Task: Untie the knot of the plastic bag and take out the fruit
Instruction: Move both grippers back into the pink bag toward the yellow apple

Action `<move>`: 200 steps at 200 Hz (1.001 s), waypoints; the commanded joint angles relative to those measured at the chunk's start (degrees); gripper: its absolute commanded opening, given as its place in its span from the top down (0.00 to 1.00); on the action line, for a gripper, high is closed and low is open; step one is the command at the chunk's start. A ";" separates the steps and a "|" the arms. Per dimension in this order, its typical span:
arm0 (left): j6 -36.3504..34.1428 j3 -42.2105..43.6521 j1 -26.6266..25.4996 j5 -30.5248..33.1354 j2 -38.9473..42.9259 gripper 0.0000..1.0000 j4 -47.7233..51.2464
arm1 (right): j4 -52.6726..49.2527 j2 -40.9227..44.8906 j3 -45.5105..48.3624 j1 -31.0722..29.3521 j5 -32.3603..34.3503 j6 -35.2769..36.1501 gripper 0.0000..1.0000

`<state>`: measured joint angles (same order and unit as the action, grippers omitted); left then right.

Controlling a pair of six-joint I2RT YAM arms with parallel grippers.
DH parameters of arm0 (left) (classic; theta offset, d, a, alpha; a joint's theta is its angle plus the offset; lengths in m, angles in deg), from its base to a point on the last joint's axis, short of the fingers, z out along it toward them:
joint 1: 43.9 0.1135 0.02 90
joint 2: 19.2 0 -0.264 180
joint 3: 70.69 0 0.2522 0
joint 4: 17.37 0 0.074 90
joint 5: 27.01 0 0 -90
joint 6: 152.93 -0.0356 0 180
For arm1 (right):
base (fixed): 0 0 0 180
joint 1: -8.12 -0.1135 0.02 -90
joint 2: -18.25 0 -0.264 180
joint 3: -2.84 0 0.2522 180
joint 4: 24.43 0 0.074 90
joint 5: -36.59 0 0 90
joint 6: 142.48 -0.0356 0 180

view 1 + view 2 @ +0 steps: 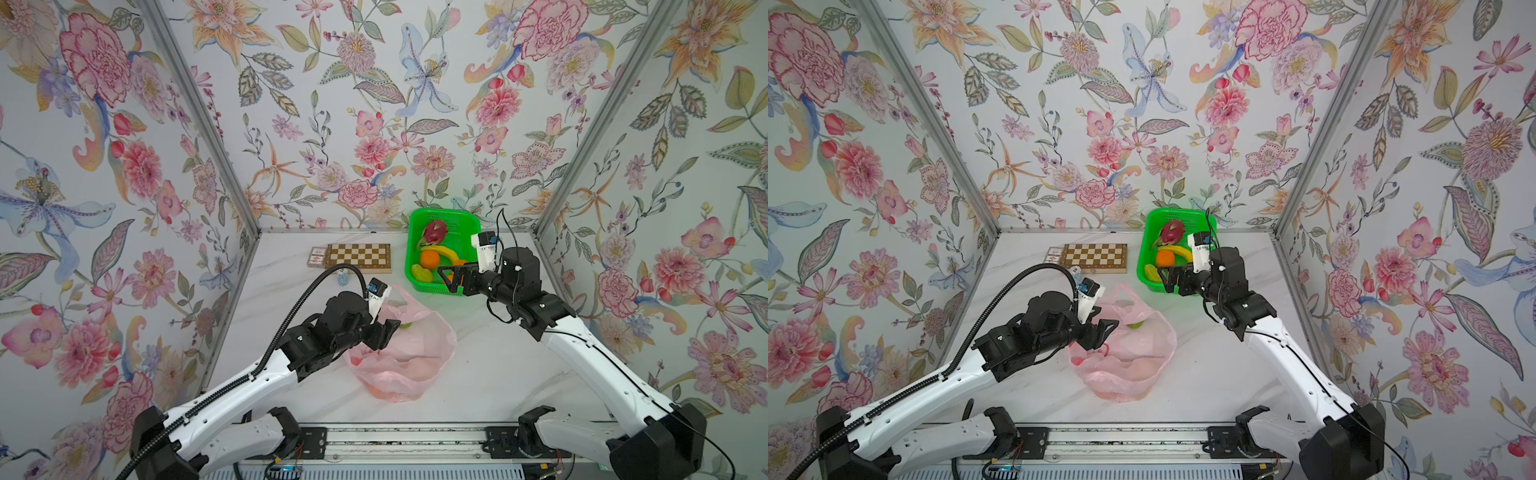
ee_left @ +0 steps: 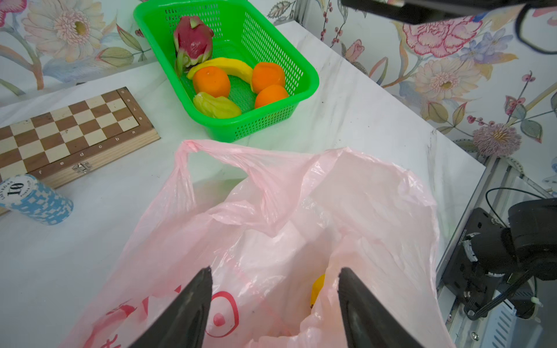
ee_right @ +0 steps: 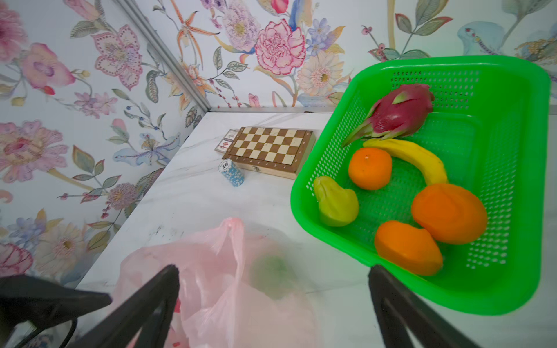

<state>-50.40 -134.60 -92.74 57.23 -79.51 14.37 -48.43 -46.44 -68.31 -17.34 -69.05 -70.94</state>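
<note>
Bench [image 1: 490, 374]: white marble.
Plastic bag [image 1: 415, 353]: mid-bench toward the front edge, mouth gaping.
Basket [image 1: 410, 249]: back right corner, with dragon fruit [image 1: 434, 232], banana [image 1: 448, 252] and oranges [image 1: 430, 259] inside.
Fruit [image 2: 318, 287]: I see yellow and green pieces in the bag.
Left fingers [image 2: 193, 307]: apart at the bag's mouth.
Right fingers [image 3: 398, 307]: wide apart, empty, over the basket's front rim.
</note>
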 commanded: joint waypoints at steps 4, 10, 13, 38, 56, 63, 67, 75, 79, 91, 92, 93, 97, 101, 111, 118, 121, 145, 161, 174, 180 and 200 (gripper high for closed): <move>4.98 2.28 -1.23 -1.81 -1.93 0.38 -2.14 | -5.23 1.60 3.18 -3.75 -2.46 -0.27 0.01; 5.43 2.94 -1.42 -2.12 -2.54 0.39 -2.81 | -6.21 1.37 3.64 -4.77 -2.29 0.51 0.01; 5.64 3.22 -1.58 -2.18 -2.84 0.39 -3.12 | -6.63 1.17 3.88 -5.31 -1.92 0.87 0.01; 6.29 4.57 -2.97 -1.26 -6.76 0.40 -4.49 | -10.20 -3.08 3.89 -10.17 3.57 4.27 0.01; 5.88 5.34 -4.19 -0.79 -9.74 0.40 -6.41 | -11.72 -7.75 2.75 -12.25 7.06 6.82 0.01; 5.63 5.61 -4.65 -0.35 -10.75 0.40 -7.25 | -11.73 -9.35 2.46 -12.75 8.03 7.48 0.01; 5.50 5.67 -4.93 -0.06 -11.36 0.40 -7.70 | -11.58 -10.50 2.41 -13.02 8.81 7.72 0.01; 5.23 6.07 -5.42 0.55 -12.44 0.39 -8.75 | -11.11 -12.58 2.36 -13.21 9.44 8.06 0.01; 5.02 6.26 -5.58 0.80 -13.01 0.39 -9.56 | -10.55 -13.58 2.39 -13.20 9.61 8.02 0.01; 5.20 7.36 -5.74 2.10 -14.51 0.36 -12.02 | -10.03 -16.66 1.59 -13.46 9.26 7.53 0.07; 5.30 7.40 -5.74 2.17 -14.58 0.36 -12.23 | -10.00 -16.77 1.50 -13.51 9.07 7.50 0.08; 5.35 7.55 -5.74 2.34 -14.71 0.36 -12.47 | -9.99 -16.91 1.36 -13.54 8.97 7.44 0.09; 5.63 8.07 -5.74 2.95 -15.06 0.35 -13.44 | -9.85 -17.88 0.88 -13.61 8.33 7.20 0.12; 5.73 8.38 -5.74 3.42 -15.44 0.34 -14.31 | -9.64 -18.47 0.55 -13.70 7.40 6.85 0.15; 5.74 9.71 -5.74 4.28 -16.00 0.32 -16.69 | -8.05 -19.24 0.41 -14.04 6.17 5.66 0.23; 5.82 10.77 -5.74 5.15 -16.16 0.31 -18.81 | -6.51 -19.21 0.64 -14.27 5.78 4.58 0.30; 5.76 11.18 -5.74 5.39 -16.15 0.30 -19.71 | -5.81 -19.06 0.88 -14.41 5.79 3.99 0.32; 4.78 14.71 -5.73 6.46 -16.13 0.26 -27.37 | 1.20 -16.24 3.34 -14.53 4.27 -2.54 0.62; 3.60 15.90 -5.74 7.61 -16.96 0.24 -30.63 | 6.33 -14.00 5.38 -14.18 3.10 -8.45 0.86; 2.71 16.33 -5.74 8.56 -17.84 0.23 -32.32 | 11.13 -12.66 7.22 -13.85 1.77 -14.17 0.95; 2.14 16.64 -5.74 9.04 -18.30 0.23 -33.27 | 13.46 -12.17 8.13 -13.82 1.04 -16.59 0.96; 0.78 17.44 -5.73 12.11 -19.80 0.23 -37.14 | 19.97 -10.95 10.51 -14.00 -1.32 -22.21 0.96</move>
<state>-46.90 -118.62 -98.05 64.55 -97.63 -15.40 -39.63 -58.96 -60.57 -31.39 -66.73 -82.52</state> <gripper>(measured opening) 0.771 0.047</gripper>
